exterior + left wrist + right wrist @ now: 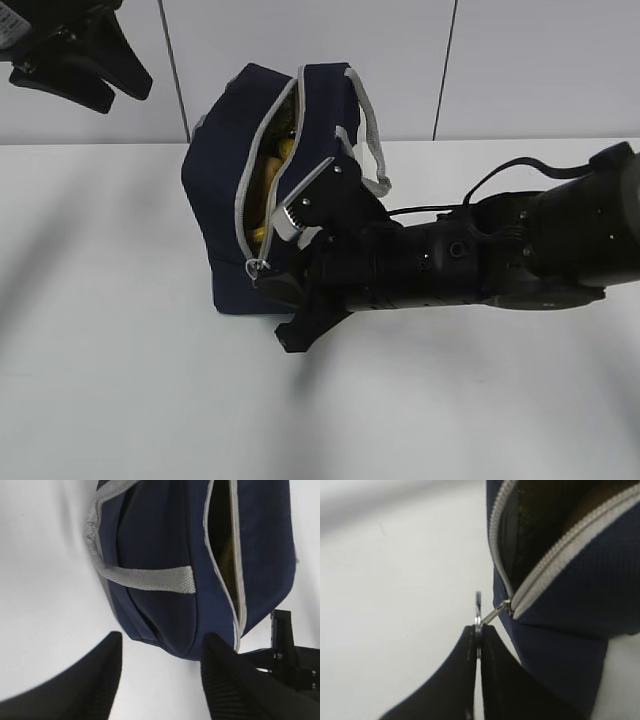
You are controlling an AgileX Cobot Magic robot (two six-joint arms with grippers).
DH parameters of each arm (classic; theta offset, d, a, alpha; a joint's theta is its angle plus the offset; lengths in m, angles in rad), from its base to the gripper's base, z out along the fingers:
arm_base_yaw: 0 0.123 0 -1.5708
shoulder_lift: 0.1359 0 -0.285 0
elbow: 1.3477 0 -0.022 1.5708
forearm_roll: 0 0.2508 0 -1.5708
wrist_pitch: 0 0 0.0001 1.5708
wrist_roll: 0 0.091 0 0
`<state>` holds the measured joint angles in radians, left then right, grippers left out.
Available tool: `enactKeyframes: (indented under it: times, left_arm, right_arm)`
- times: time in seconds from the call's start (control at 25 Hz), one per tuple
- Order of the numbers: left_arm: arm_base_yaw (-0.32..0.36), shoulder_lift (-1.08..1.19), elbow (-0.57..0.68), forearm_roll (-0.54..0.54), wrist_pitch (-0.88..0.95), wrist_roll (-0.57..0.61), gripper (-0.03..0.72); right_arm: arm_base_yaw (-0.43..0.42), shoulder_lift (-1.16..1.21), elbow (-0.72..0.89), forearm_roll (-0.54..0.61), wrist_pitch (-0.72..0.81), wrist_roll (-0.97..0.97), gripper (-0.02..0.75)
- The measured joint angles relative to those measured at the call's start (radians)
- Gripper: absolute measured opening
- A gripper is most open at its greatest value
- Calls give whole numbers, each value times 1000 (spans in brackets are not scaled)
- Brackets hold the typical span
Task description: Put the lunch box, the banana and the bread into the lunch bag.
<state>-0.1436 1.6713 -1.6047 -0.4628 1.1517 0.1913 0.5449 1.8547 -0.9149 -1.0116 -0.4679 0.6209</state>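
**Inspector:** Where is the bag, and what are your claws doing?

**Me:** The lunch bag (225, 190) stands on the counter (110, 380), its mouth agape with the banana (262, 180) inside. My right claw (477, 635) is clenched on the ring pull (478, 612) at the bag's 6 o'clock, I judge to work the zipper (560, 547). My left claw (160, 675) hangs released.

**Inspector:** Any labels?

**Me:** None legible.
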Motion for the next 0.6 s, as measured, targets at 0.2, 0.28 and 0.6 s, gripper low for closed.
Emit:
enactKeyframes:
  times: [0.2,0.28,0.6]
  left_arm:
    - [0,0,0,-2,0,0,369]
    - [0,0,0,-2,0,0,369]
    - [0,0,0,-2,0,0,369]
  right_arm:
    - [0,-21,0,-71,0,65,-16]
    - [-6,-22,-10,-114,-7,104,-16]
    - [-70,-22,-82,-290,-100,268,-16]
